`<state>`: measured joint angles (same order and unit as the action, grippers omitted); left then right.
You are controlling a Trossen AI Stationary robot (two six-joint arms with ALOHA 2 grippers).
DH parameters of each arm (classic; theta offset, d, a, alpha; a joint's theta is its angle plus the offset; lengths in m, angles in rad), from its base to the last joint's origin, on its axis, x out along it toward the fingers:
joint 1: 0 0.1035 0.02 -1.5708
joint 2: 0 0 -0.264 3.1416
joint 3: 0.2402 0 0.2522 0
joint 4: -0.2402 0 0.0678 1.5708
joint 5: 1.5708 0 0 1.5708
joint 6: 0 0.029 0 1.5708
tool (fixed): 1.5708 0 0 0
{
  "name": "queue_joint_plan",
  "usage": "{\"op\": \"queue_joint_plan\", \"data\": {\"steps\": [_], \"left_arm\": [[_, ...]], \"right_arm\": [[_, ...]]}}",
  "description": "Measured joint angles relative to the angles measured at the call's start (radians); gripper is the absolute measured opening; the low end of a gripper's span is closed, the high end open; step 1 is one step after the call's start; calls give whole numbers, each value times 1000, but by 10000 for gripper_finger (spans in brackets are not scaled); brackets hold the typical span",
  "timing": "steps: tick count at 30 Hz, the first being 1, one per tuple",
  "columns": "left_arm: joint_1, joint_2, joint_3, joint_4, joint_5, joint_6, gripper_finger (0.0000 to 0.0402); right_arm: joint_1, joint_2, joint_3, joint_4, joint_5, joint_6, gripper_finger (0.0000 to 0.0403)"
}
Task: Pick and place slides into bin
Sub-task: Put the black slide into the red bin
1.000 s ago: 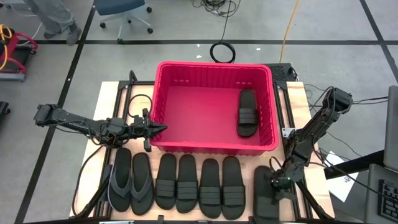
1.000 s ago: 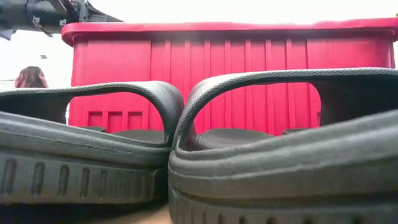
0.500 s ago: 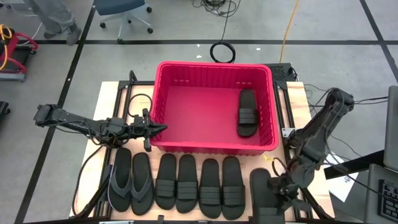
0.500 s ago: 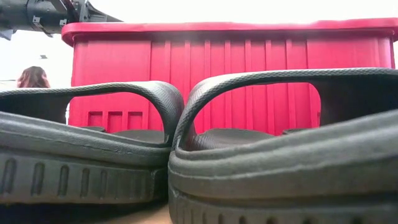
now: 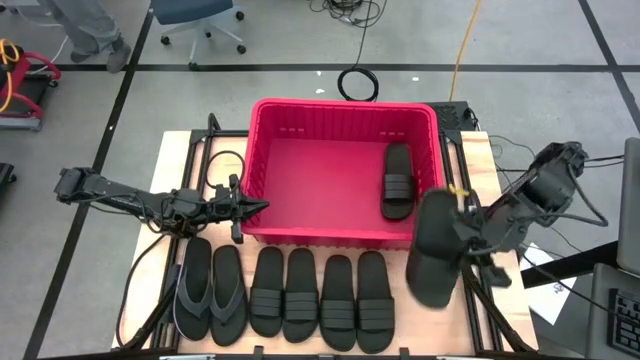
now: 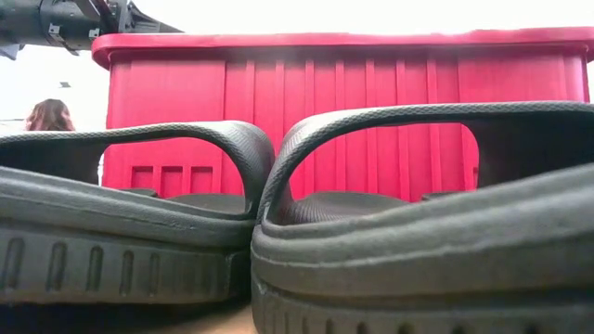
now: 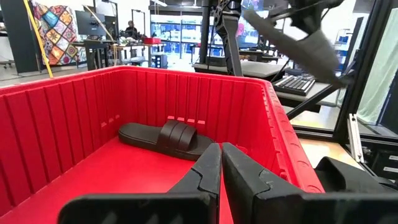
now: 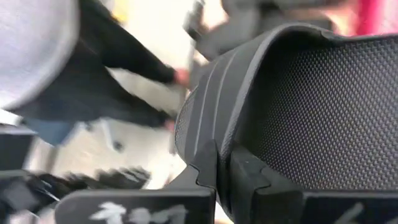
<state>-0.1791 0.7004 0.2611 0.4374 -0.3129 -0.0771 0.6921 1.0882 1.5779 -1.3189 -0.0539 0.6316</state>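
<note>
My right gripper (image 5: 468, 228) is clamped on a lifted slide (image 5: 433, 250). I carry it across until the bin (image 5: 300, 115) lies directly below, then release. Left gripper (image 5: 248, 206), closed and empty, waits at the bin's wall.

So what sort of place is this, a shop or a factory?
More likely a robotics lab or workshop. Taped lines cross the grey concrete floor, a wheeled blue office chair stands nearby, and workbenches with a computer keyboard fill the room beyond the large red plastic bin.

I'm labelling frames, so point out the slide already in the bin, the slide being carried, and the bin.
Slide in bin (image 5: 397, 183), high view, strap.
Carried slide (image 5: 434, 250), high view, sole.
Bin (image 5: 342, 104), high view, far rim.
</note>
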Motion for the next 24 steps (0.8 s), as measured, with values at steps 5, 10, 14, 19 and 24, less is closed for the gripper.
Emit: {"op": "queue_joint_plan", "data": {"steps": [5, 10, 14, 19, 24], "left_arm": [[0, 0, 0, 0, 0, -4, 21], [0, 0, 0, 0, 0, -4, 21], [0, 0, 0, 0, 0, -5, 21], [0, 0, 0, 0, 0, -15, 21], [0, 0, 0, 0, -2, -27, 21]], "right_arm": [[-77, -14, 42, -209, 76, -116, 5], [-190, -75, 47, -235, 145, -309, 5], [-320, -127, 47, -214, 247, -470, 5], [-497, -184, 47, -158, 319, -597, 5], [-644, -186, 47, -94, 259, -699, 5]]}}
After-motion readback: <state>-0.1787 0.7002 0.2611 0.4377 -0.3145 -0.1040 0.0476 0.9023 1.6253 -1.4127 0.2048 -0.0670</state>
